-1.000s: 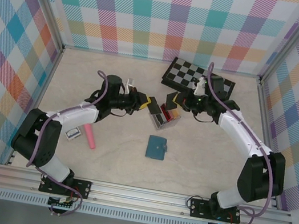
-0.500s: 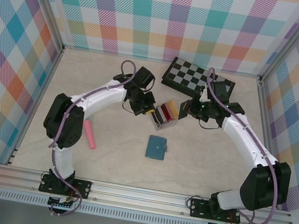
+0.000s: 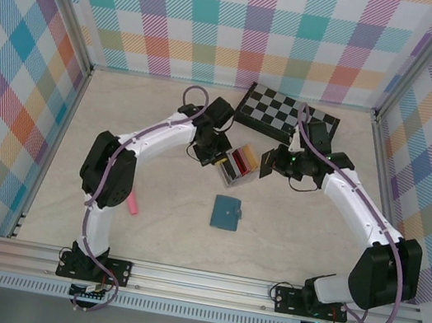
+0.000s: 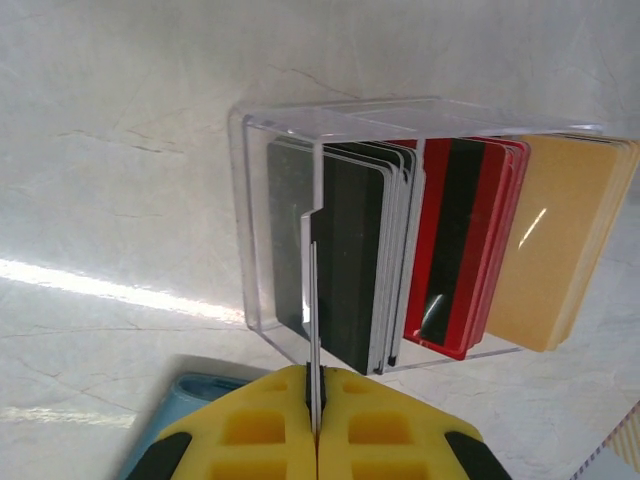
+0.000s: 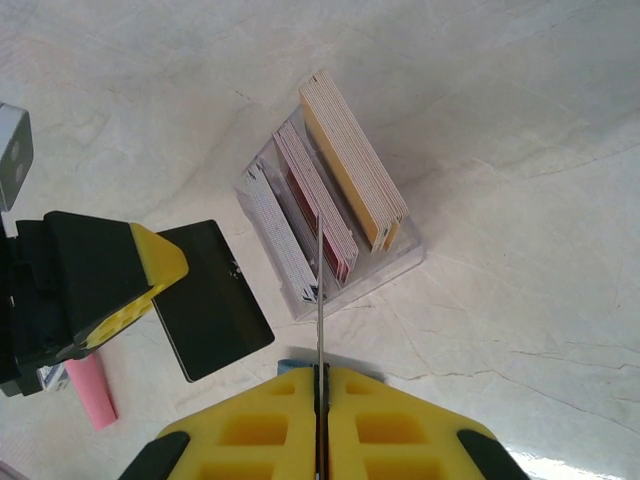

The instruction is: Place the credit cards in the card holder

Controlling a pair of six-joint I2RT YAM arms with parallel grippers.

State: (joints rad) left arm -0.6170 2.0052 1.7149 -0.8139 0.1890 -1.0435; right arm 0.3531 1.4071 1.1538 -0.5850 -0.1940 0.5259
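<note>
**Two cards pinched, wallet waiting**

The left gripper [image 4: 314, 388] is clamped on a black card [image 5: 210, 300] by its edge. The right gripper [image 5: 320, 382] likewise pinches a dark card [image 3: 267, 160]. Both hang beside the rack [image 4: 245, 200] of other cards [image 4: 450, 230]. Cards look light, stiff and slick: hold a short edge, pads on the flat faces. The wallet [image 3: 228, 212] lies folded, nearer the bases.

The card holder [image 3: 228, 212] lies before the tray [image 3: 234, 180]; stick [image 3: 133, 202] seemingly left.
</note>
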